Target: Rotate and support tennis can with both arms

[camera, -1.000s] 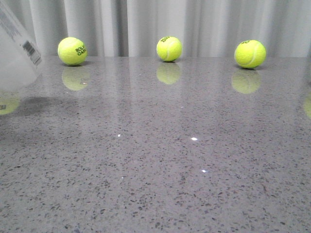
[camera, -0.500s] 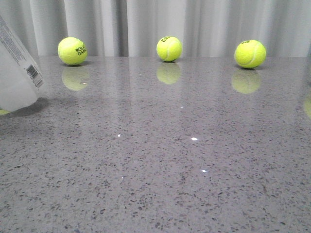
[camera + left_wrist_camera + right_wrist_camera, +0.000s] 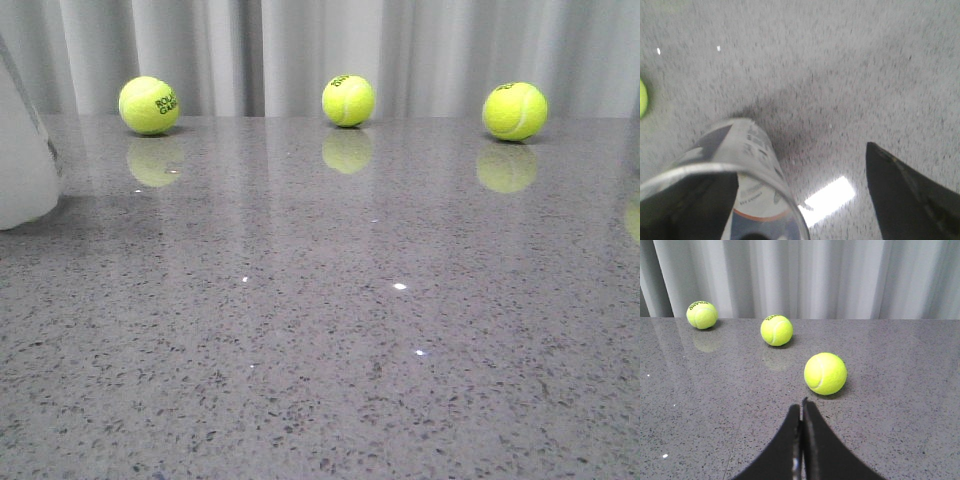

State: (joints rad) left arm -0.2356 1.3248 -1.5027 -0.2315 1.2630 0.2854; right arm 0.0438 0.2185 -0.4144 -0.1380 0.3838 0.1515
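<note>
white-labelled cylindrical tennis can (image 3: 25,150) at the grey speckled table's (image 3: 350,330) left edge

left gripper (image 3: 805,200) jaws spread astride the can's wall, one finger inside its mouth; right gripper (image 3: 801,412) jaws pressed together near a yellow-green tennis ball (image 3: 825,373).

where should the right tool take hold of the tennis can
Best guess: mid-body of the tennis can, approached from its open right side. It stands at the table's far left edge; its round wall suits a side pinch. The right tool is shut now.
</note>
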